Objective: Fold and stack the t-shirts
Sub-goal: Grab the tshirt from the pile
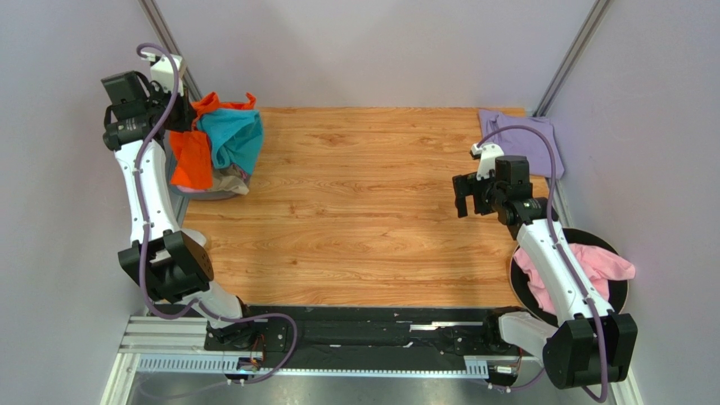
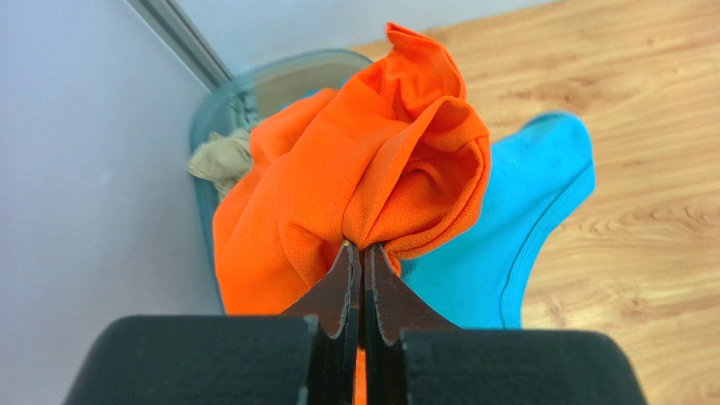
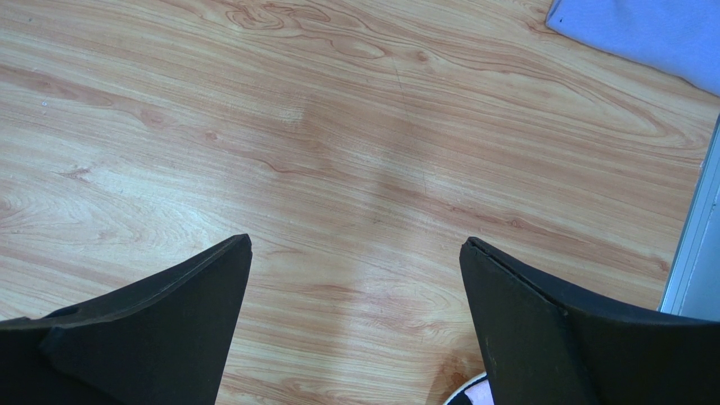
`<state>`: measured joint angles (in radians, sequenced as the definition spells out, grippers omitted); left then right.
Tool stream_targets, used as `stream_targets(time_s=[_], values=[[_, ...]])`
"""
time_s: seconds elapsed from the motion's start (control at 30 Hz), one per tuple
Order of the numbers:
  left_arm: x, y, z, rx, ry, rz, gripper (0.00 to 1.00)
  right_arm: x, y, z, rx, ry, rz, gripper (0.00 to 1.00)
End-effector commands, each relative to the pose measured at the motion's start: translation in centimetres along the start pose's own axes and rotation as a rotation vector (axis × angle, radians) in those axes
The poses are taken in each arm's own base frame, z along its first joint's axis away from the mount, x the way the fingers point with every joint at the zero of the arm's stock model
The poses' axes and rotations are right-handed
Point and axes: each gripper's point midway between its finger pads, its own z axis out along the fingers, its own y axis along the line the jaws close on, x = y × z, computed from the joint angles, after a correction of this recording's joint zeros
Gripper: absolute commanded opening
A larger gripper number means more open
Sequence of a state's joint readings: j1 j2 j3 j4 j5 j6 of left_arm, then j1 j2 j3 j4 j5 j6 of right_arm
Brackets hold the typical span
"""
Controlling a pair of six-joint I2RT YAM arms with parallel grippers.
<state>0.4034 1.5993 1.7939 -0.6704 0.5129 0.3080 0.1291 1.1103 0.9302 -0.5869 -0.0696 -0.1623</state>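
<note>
My left gripper (image 2: 363, 247) is shut on a bunched fold of the bright orange t-shirt (image 2: 372, 169), which is lifted above a heap at the table's far left corner. A teal t-shirt (image 2: 524, 202) and a tan one (image 2: 221, 159) lie in that heap. From above, the orange t-shirt (image 1: 191, 160) hangs below the left gripper (image 1: 180, 120). A lavender t-shirt (image 1: 520, 135) lies flat at the far right corner. A pink t-shirt (image 1: 591, 261) lies crumpled at the right. My right gripper (image 3: 355, 245) hovers open over bare wood, holding nothing.
The heap sits in a grey-green bin (image 2: 253, 84) against the left wall. The pink t-shirt rests on a dark round container (image 1: 621, 291) beside the right arm. Walls and metal posts close in the wooden table (image 1: 363, 219) on three sides.
</note>
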Motion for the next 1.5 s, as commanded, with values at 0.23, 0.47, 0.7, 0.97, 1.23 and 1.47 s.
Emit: stream_targets(time_s=[0.23, 0.47, 0.7, 0.97, 1.23, 1.47], values=[[2.9, 3.8, 3.2, -0.165, 0.095, -0.016, 0.0, -2.3, -0.2, -0.7, 0.007, -0.067, -0.012, 1.0], [4.8, 7.1, 3.1, -0.365, 0.125, -0.025, 0.0, -2.2, -0.1, -0.6, 0.004, -0.062, -0.014, 1.0], [7.7, 6.4, 4.3, -0.325, 0.18, -0.033, 0.66, -2.1, 0.0, -0.6, 0.002, -0.058, -0.014, 1.0], [8.3, -1.6, 5.2, 0.025, 0.182, -0.027, 0.86, -2.1, 0.0, -0.6, 0.002, -0.06, -0.014, 1.0], [11.4, -5.1, 5.8, 0.062, 0.251, 0.054, 0.89, -2.1, -0.1, -0.6, 0.002, -0.06, -0.016, 1.0], [13.5, -5.3, 5.9, 0.05, 0.293, 0.071, 0.89, -2.1, -0.1, -0.6, 0.002, -0.058, -0.016, 1.0]])
